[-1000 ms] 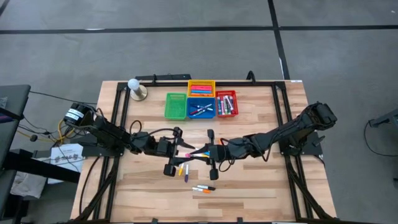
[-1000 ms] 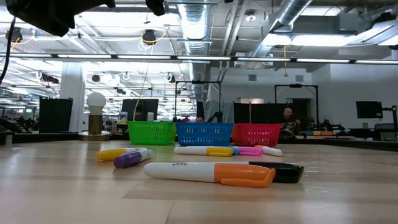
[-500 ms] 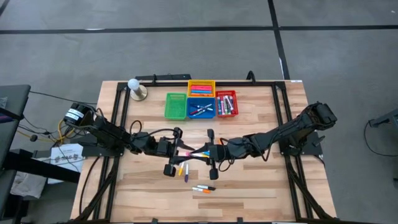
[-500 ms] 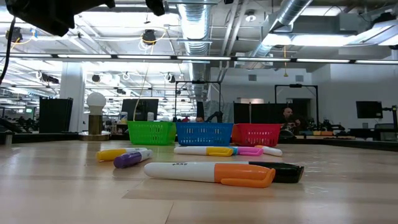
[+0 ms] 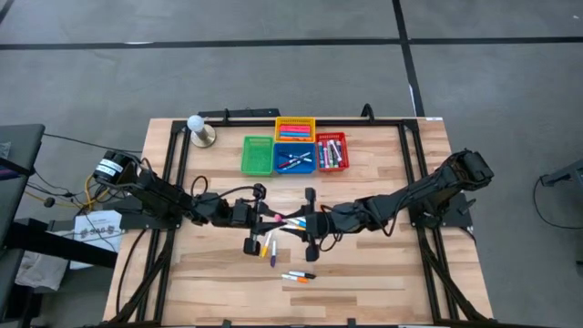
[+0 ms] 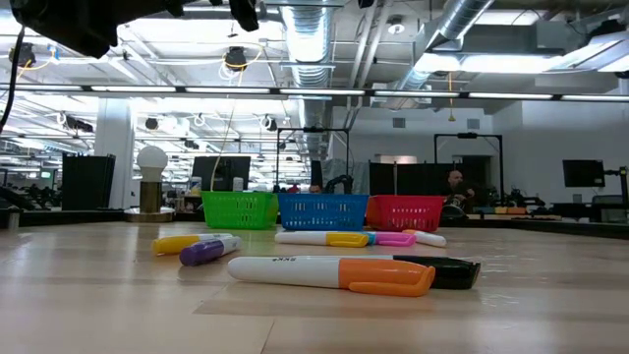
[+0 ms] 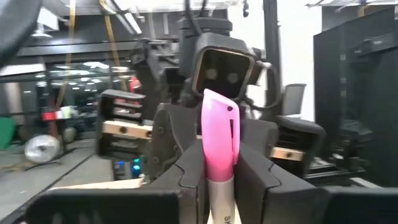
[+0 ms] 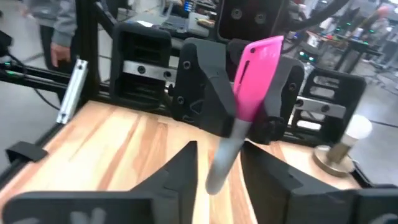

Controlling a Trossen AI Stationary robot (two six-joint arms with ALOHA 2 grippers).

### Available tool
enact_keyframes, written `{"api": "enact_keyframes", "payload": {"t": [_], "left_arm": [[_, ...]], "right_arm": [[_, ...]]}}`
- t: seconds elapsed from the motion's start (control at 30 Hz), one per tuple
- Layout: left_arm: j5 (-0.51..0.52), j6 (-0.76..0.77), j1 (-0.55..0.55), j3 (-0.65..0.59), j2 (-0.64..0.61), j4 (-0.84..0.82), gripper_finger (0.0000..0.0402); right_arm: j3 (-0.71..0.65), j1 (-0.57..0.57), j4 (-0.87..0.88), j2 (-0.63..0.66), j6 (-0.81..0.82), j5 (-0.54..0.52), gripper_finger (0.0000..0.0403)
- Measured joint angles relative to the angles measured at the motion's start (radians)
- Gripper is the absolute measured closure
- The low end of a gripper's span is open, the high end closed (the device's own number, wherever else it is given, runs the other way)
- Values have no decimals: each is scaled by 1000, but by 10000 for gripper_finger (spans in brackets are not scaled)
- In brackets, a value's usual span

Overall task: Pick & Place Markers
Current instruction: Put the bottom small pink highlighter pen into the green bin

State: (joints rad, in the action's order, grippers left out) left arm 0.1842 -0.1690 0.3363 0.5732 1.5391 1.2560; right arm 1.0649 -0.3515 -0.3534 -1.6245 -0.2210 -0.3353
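Observation:
A pink-capped marker (image 7: 218, 140) with a white barrel hangs in the air over the table's middle (image 5: 284, 221), between my two grippers, which face each other. My left gripper (image 7: 219, 186) is shut on it. My right gripper (image 8: 219, 177) is open; its fingers stand on either side of the barrel's lower end (image 8: 219, 168) with a gap on each side. Loose markers lie flat on the wood: a yellow-capped one (image 6: 181, 242), a purple-capped one (image 6: 206, 252), an orange-capped one (image 6: 334, 273) and a black one (image 6: 447, 272). My left gripper pinches the marker between its two fingers (image 8: 204, 87) at the lower part of the pink cap (image 7: 219, 177), where it meets the barrel. The fingers come roughly level from the table's left and lie across the marker. It is lifted clear, cap up, barrel slanting down toward my right gripper.
At the far middle stand a green basket (image 5: 258, 156), a blue basket (image 5: 295, 160), a red basket (image 5: 332, 152) and a yellow basket (image 5: 294, 128), some with markers in them. A lamp with a round bulb (image 5: 199, 129) stands at the far left. Bare wood lies along the near edge.
Both arms have kept their places over the table's middle. My left gripper's fingers have drawn in and taken hold of the pink marker, and my right gripper's fingers have parted from it. The marker stays lifted between them.

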Motion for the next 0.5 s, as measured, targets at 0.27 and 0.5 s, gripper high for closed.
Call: {"api": "enact_keyframes", "payload": {"t": [0.27,0.5], "left_arm": [[35,-9,-17,-1,-10,-23,355],[167,-9,-120,-3,-207,-399,335]], "right_arm": [[0,2,153,2,-47,-173,202],[0,64,509,52,75,-323,191]]}}
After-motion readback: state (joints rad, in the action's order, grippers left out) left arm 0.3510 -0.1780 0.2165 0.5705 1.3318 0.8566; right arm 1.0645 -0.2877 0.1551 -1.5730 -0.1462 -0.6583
